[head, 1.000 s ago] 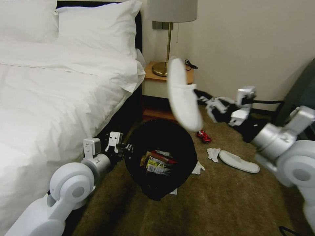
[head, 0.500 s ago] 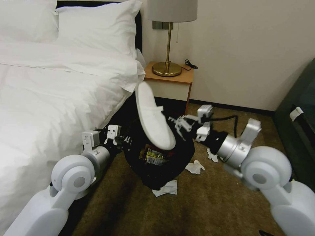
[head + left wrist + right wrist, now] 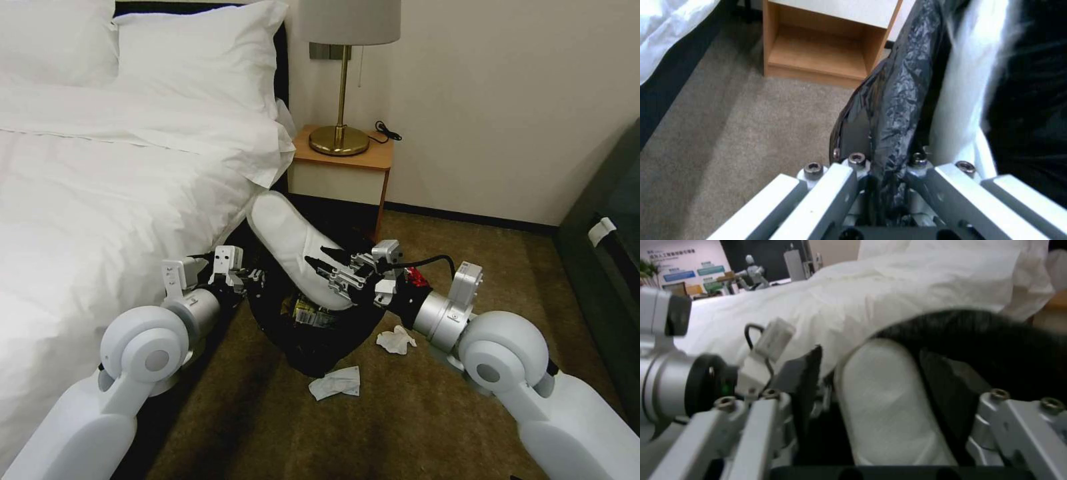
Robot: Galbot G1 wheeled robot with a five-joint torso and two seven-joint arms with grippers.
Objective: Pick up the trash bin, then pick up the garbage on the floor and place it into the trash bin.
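My right gripper (image 3: 331, 275) has its fingers open around one white slipper (image 3: 293, 248) over the mouth of the bin (image 3: 313, 333). The slipper's long axis slants from the gripper end up toward the bed (image 3: 100, 167). My left gripper (image 3: 257, 277) pinches the bin's rim, holding it tilted above the carpet (image 3: 413, 413). Two crumpled tissues (image 3: 397, 340) lie beside the bin and one red toy car (image 3: 417, 277) behind my right wrist.

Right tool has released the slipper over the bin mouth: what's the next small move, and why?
Probably draw the open right tool back: it has released the white slipper with its heel end inside the trash bin, toe leaning out past the rim. The left tool holds the rim.
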